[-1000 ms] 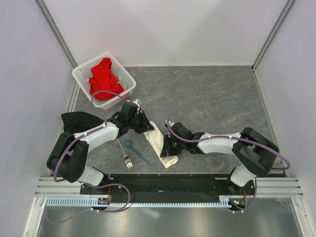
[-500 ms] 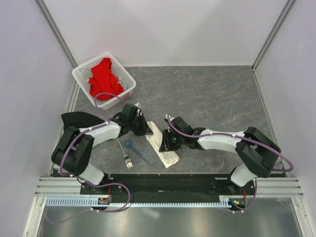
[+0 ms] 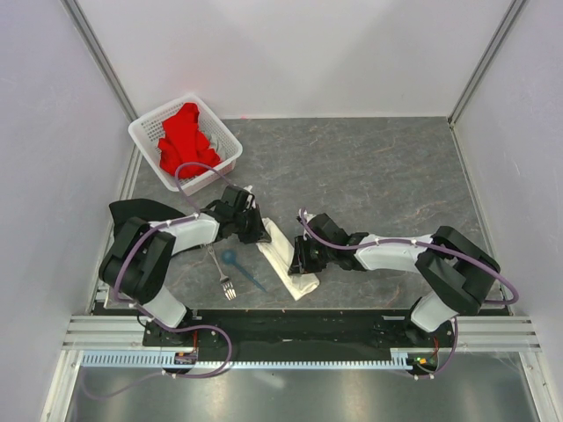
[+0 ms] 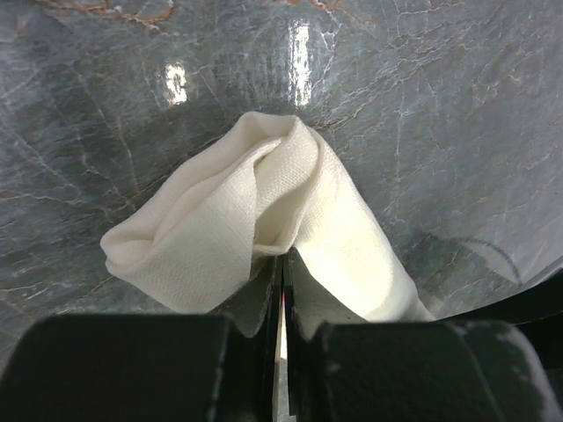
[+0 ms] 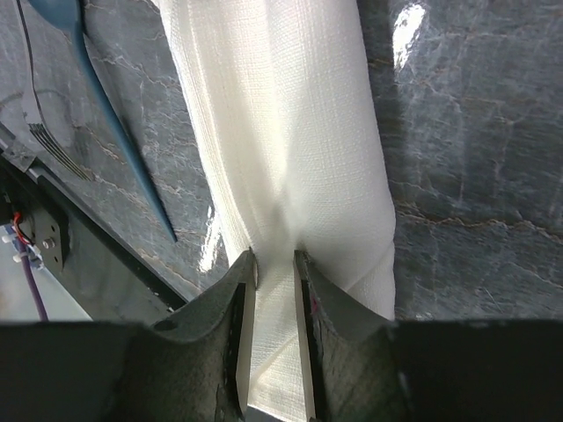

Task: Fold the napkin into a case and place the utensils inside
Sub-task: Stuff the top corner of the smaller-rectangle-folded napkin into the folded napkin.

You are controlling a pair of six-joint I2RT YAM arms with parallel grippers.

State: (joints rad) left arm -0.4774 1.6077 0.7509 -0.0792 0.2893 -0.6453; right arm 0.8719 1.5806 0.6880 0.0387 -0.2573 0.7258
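- Now, napkin (image 3: 283, 253): a narrow folded strip lying slantwise on the table (image 3: 378, 176) between your two grippers. Fork (image 3: 222, 272) and spoon (image 3: 234, 262) lie just beside it, on its left, not yet inside.
- Left gripper (image 4: 282, 294): closed on the strip's bunched far end. Pull here and the layers will likely drag open.
- Right gripper (image 5: 274, 277): jaws narrowly apart, over the cloth at the near end but not gripping it. Uneven tension once both grippers hold could twist the strip.
- Release the far end carelessly and the soft folds may spring loose. A sideways sweep could knock the spoon.
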